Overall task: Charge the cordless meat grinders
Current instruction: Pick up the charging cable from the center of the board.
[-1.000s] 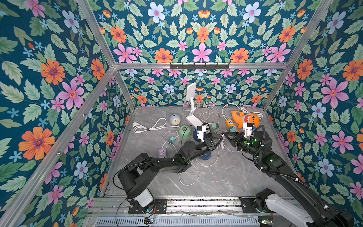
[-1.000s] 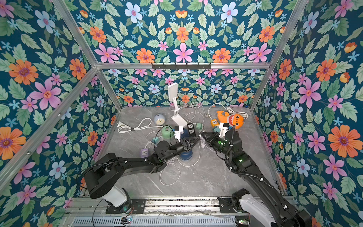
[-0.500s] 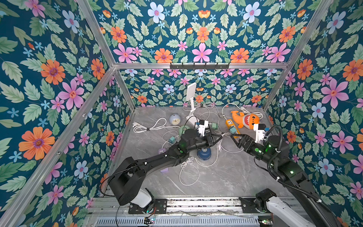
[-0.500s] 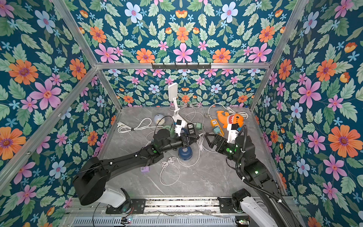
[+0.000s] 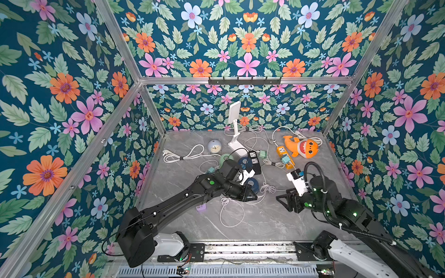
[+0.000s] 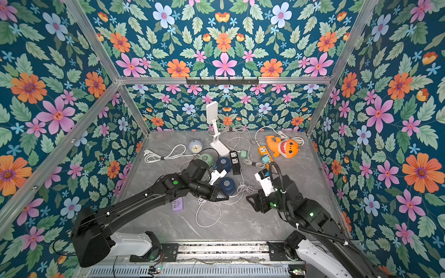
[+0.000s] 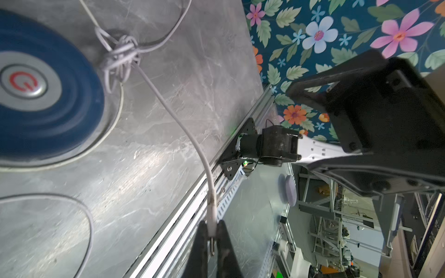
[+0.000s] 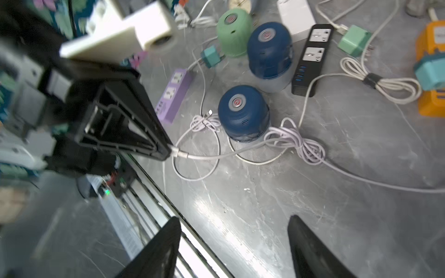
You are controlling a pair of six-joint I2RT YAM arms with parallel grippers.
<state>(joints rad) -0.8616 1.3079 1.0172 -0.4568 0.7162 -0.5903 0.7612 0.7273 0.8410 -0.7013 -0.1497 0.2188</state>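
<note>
Three cordless meat grinders stand mid-table: a pale green one (image 5: 226,158) (image 8: 234,36), a navy one (image 5: 244,161) (image 8: 269,50) beside it, and a nearer navy one (image 5: 252,184) (image 8: 243,113) (image 7: 48,96). My left gripper (image 5: 254,197) (image 7: 212,231) hovers just in front of the nearer navy grinder, shut on the plug end of a white cable (image 7: 183,125) (image 8: 216,156). The cable trails back to a tangle beside that grinder. My right gripper (image 5: 280,201) (image 8: 234,223) is open and empty, a short way to the right of the left one.
A black power strip (image 5: 254,160), an orange power strip (image 5: 284,154) and a purple power strip (image 5: 201,207) lie among loose white cables. A round clock (image 5: 214,146), a white stand (image 5: 234,134) and an orange shark toy (image 5: 301,145) sit at the back. Teal adapters (image 8: 352,39) lie nearby.
The right gripper has opened and drawn back to the front right, away from the left one. The left gripper has come toward the front with the cable plug still in it.
</note>
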